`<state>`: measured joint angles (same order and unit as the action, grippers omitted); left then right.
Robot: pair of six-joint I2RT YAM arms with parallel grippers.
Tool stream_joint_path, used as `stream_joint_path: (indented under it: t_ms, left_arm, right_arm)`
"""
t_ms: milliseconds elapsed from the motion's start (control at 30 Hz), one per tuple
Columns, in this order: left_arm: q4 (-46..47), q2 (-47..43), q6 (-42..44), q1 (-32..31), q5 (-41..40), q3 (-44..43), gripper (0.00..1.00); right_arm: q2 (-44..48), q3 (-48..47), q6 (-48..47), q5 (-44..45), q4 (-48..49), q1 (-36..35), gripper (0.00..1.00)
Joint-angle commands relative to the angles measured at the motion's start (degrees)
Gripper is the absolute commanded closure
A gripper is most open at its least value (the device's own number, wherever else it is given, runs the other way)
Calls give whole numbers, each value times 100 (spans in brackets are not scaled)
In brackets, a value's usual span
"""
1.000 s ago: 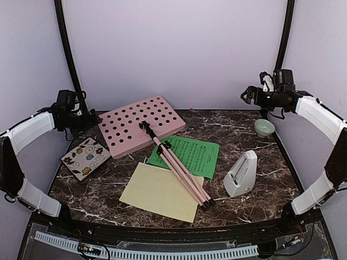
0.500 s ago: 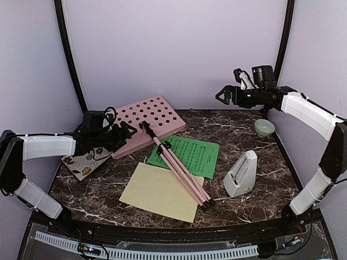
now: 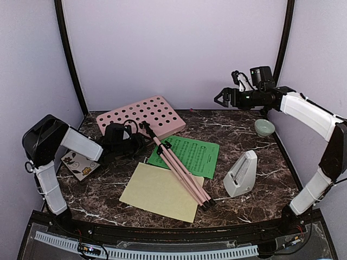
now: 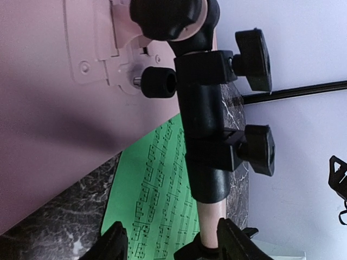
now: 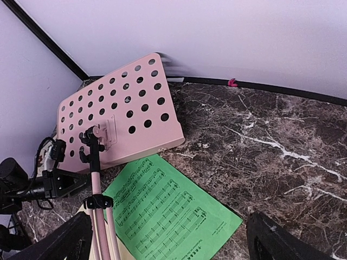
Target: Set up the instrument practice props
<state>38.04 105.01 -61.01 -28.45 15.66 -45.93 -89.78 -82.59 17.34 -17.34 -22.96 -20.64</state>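
The pink music stand (image 3: 142,115) lies on the table, its folded legs (image 3: 181,173) across the green music sheet (image 3: 196,155) and the pale yellow music sheet (image 3: 157,190). The grey pyramid metronome (image 3: 241,173) stands at the right. My left gripper (image 3: 141,142) is low on the table beside the stand's black clamp. In the left wrist view it (image 4: 173,245) is open, with the pink pole (image 4: 210,219) between the fingers, close to the right one. My right gripper (image 3: 222,97) hangs high at the back right, open and empty (image 5: 173,244), facing the green sheet (image 5: 168,211) and the stand's desk (image 5: 124,108).
A floral tile (image 3: 81,161) lies at the left, partly under my left arm. A small pale green bowl (image 3: 264,127) sits at the right rear. Black frame posts rise at both back corners. The marble top (image 3: 238,135) shows bare between sheet and bowl.
My left arm has swung right and down from the left edge to the stand's pole. My right gripper has come left and now holds nearly still.
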Motion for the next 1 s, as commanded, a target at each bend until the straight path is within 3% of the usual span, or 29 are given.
stream_joint_path:
  t_ms: [0,500,867,967]
  left_arm:
    - [1005,430,-434,-193,67,-328,44]
    - [2330,1278,-869,-429,-350,-618,62]
    - [2092,1021,-448,-493,-491,-971,96]
    - [1990,875,-311,-495,-540,-1099,100]
  right_arm:
    - [220,53,-120,-43,-29,-39,0]
    - [406,137,-319,13,-270,-41,0]
    - [444,251,-320,-135,-111,-36,0]
    - [444,265,-299,-176,-71,-42,0]
